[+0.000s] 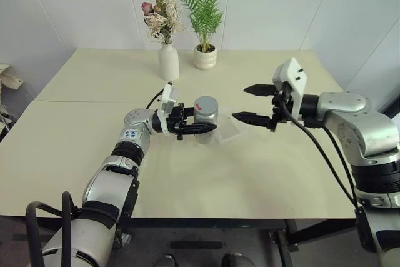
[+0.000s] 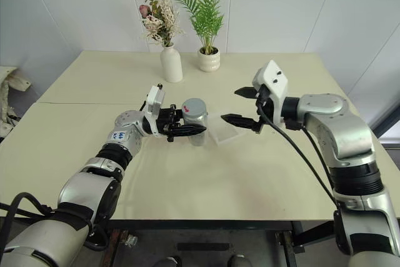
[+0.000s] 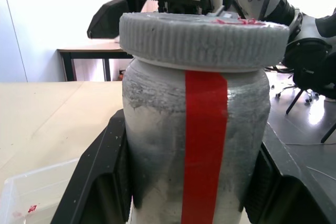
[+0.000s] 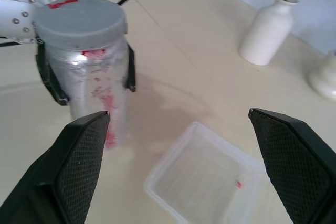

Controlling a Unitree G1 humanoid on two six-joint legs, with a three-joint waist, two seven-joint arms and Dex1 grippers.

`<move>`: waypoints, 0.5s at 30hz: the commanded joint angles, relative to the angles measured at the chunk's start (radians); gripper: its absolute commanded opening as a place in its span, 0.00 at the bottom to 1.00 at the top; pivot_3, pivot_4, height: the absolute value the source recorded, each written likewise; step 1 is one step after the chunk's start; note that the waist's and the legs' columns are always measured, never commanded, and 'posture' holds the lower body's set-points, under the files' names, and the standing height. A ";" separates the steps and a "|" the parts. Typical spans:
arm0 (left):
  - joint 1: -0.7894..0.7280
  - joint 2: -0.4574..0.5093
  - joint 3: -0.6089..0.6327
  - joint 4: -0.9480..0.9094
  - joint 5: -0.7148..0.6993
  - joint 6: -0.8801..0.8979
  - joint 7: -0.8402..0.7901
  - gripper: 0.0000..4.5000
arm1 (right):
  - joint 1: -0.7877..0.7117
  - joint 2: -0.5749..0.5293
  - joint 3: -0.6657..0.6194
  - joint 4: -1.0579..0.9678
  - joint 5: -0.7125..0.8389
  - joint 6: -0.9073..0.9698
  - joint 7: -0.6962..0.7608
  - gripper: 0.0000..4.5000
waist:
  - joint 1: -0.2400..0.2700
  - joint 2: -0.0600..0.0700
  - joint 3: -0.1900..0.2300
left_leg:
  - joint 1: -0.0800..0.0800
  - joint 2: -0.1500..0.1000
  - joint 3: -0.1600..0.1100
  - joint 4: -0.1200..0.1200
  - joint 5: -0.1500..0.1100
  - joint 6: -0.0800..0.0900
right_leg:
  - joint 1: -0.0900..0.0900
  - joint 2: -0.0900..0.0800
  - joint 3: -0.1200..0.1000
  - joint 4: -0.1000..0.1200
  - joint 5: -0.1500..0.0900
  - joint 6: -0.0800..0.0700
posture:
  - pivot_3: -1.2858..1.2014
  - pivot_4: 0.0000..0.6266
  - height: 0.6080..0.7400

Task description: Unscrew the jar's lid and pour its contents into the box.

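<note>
Jar (image 1: 206, 119) upright, long axis vertical, mouth end up, raised off the table (image 1: 94, 154) near its middle. Lid (image 4: 81, 18) sitting on top of the jar, flat face upward, small red mark on it. Red strip running top to bottom down the jar's side. Left gripper (image 1: 199, 123) clamped on the jar's body below the lid, fingers level and pointing toward the right arm. Right gripper (image 1: 253, 103) spread wide, holding nothing, pointed at the jar and apart from it. Box (image 4: 205, 177) flat on the table just beside the jar, between the grippers, open side up. Vase (image 1: 168, 60) and plant pot (image 1: 205, 57) upright at the far edge.
</note>
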 commanded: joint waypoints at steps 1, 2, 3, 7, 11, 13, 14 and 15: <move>-0.018 -0.001 0.019 0.004 -0.006 -0.014 -0.112 0.48 | -0.034 -0.027 -0.053 -0.045 0.006 0.011 -0.024 0.99 | 0.000 0.000 0.000 | 0.000 0.000 0.000 0.000 0.000 0.000 | 0.000 0.000 0.000 0.000 0.000 0.000 | 0.52 0.24 1.00; -0.020 -0.002 0.020 0.006 -0.006 -0.015 -0.112 0.48 | -0.042 -0.026 -0.060 -0.050 0.010 0.021 -0.035 0.99 | 0.000 0.000 0.000 | 0.000 0.000 0.000 0.000 0.000 0.000 | 0.000 0.000 0.000 0.000 0.000 0.000 | 0.52 0.24 1.00; -0.021 -0.003 0.020 0.008 -0.005 -0.015 -0.112 0.48 | -0.047 -0.025 -0.064 -0.053 0.013 0.028 -0.043 0.99 | 0.000 0.000 0.000 | 0.000 0.000 0.000 0.000 0.000 0.000 | 0.000 0.000 0.000 0.000 0.000 0.000 | 0.52 0.24 1.00; -0.027 -0.008 0.023 0.016 0.000 -0.018 -0.112 0.48 | -0.087 0.006 -0.079 -0.077 0.024 0.063 -0.102 0.99 | 0.000 0.000 0.000 | 0.000 0.000 0.001 0.000 0.000 0.000 | 0.000 0.000 0.001 0.000 0.000 0.000 | 0.52 0.24 1.00; -0.035 -0.015 0.029 0.029 0.008 -0.022 -0.112 0.48 | -0.130 0.049 -0.072 -0.085 0.031 0.098 -0.158 0.99 | 0.001 0.000 0.000 | 0.000 0.000 0.001 0.000 0.000 0.000 | 0.000 0.000 0.001 0.000 0.000 0.000 | 0.52 0.24 1.00; -0.039 -0.020 0.032 0.035 0.011 -0.024 -0.112 0.48 | -0.148 0.081 -0.062 -0.097 0.033 0.122 -0.194 0.99 | 0.001 0.000 0.000 | 0.000 0.000 0.001 0.000 0.000 0.000 | 0.000 0.000 0.001 0.000 0.000 0.000 | 0.52 0.24 1.00; -0.041 -0.022 0.032 0.037 0.013 -0.026 -0.112 0.48 | -0.157 0.105 -0.060 -0.105 0.038 0.137 -0.217 0.99 | 0.000 0.000 0.000 | 0.000 0.000 0.001 0.000 0.000 0.000 | 0.000 0.000 0.001 0.000 0.000 0.000 | 0.52 0.24 1.00; -0.043 -0.024 0.033 0.038 0.014 -0.027 -0.112 0.48 | -0.163 0.122 -0.059 -0.111 0.042 0.149 -0.233 0.99 | 0.000 0.000 0.000 | 0.000 0.000 0.001 0.000 0.000 0.000 | 0.000 0.000 0.001 0.000 0.000 0.000 | 0.52 0.24 1.00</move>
